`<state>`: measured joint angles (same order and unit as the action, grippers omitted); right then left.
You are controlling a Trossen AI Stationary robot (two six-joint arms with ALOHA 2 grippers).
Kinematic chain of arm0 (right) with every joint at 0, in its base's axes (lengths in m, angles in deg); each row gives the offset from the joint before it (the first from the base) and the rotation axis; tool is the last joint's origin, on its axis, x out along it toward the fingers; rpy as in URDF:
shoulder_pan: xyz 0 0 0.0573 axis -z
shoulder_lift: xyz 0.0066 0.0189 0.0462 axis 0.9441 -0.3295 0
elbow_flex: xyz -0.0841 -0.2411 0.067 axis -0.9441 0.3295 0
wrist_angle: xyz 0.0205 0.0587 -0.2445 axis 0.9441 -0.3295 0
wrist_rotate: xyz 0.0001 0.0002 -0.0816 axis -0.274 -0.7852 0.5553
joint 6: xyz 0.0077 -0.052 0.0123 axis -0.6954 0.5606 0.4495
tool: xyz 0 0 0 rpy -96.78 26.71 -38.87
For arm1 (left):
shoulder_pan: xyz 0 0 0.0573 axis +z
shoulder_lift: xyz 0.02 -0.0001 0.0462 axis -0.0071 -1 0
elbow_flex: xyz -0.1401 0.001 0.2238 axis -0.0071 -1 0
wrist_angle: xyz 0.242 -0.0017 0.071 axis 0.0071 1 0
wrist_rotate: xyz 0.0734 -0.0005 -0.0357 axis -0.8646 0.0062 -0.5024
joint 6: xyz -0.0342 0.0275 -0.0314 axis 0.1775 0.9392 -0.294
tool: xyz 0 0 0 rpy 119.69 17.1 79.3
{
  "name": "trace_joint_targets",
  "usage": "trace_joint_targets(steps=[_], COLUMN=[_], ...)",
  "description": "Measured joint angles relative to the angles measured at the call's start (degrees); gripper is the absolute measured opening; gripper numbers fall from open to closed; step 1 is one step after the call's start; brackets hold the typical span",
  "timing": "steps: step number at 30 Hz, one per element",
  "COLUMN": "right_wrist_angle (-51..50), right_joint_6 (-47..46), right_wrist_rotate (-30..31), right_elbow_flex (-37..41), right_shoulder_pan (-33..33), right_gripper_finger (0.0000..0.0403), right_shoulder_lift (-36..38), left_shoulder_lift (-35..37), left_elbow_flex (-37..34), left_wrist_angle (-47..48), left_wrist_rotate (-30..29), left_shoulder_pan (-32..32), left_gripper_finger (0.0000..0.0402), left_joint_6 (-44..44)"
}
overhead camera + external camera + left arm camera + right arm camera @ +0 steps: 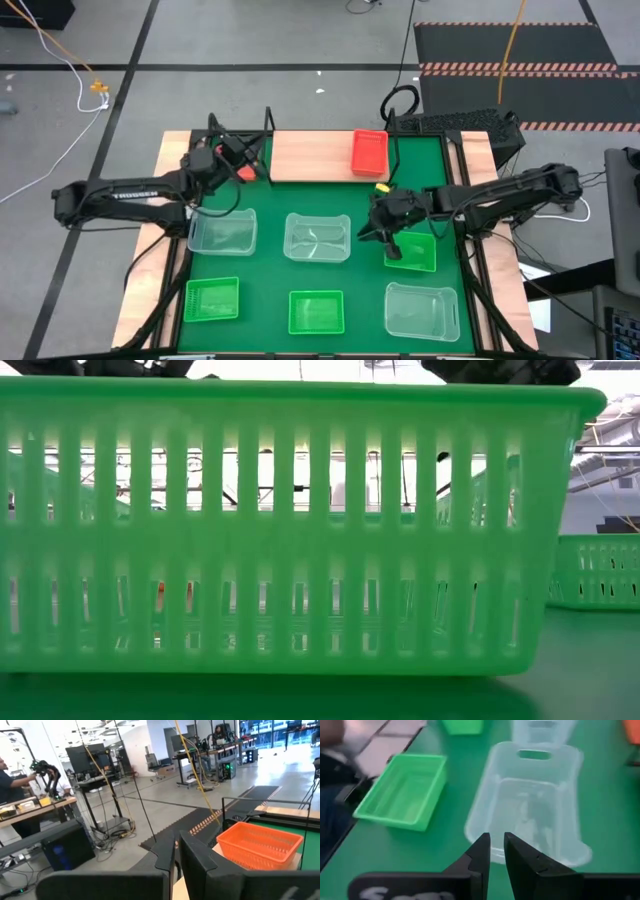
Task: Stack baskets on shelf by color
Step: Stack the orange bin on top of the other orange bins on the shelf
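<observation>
The shelf (310,155), a light-wood plank, lies along the table's far edge. One red basket (370,152) (260,845) stands on its right end. On the green mat rest three clear baskets (222,232) (318,237) (422,310) and three green baskets (212,300) (316,312) (412,250). My left gripper (250,163) (176,855) hovers shut and level just left of the shelf; a small red patch (244,172) shows beside it, too hidden to name. My right gripper (390,238) (497,845) hangs above the right green basket's left rim, slanting down toward the middle clear basket (530,815), with a narrow gap between its fingers and nothing in it.
In the low view, the near middle green basket (300,530) fills most of the picture, with another green basket (600,570) at the right. The shelf's black rod frame (268,125) rises at its left end. Bare plank lies between my left gripper and the red basket.
</observation>
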<state>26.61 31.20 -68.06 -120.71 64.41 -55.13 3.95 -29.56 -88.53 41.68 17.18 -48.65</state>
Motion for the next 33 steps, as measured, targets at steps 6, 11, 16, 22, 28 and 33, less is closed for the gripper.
trace_joint_targets(steps=[6,11,16,22,28,33], right_wrist_angle=[-7.6,-9.0,-3.3,3.5,9.3,20.7], right_joint_6=[7.7,13.6,22.3,17.7,9.2,9.3], right_wrist_rotate=[0.4,8.9,21.7,23.0,25.9,25.7], right_elbow_flex=[-6.3,-11.2,-16.5,-19.1,-17.8,-14.0], right_shoulder_pan=[-4.2,-4.2,-2.0,1.2,3.0,4.7], right_gripper_finger=[0.0047,0.0047,0.0047,0.0047,0.0047,0.0047], right_shoulder_lift=[-7.6,-11.7,-13.6,-13.4,-12.5,-12.6], left_shoulder_lift=[-3.8,0.5,5.8,7.1,3.7,0.2], left_elbow_flex=[0.0,3.1,10.0,10.8,9.0,9.0], left_wrist_angle=[-0.8,10.6,30.6,41.5,46.0,55.6], left_wrist_rotate=[0.0,-0.3,-0.3,-0.6,-0.5,0.2], left_shoulder_pan=[-0.2,-1.6,-1.8,0.1,7.4,13.2], left_gripper_finger=[0.0031,0.0031,0.0031,0.0031,0.0074,0.0131], left_joint_6=[2.9,0.7,-8.2,-11.8,-16.7,-21.3])
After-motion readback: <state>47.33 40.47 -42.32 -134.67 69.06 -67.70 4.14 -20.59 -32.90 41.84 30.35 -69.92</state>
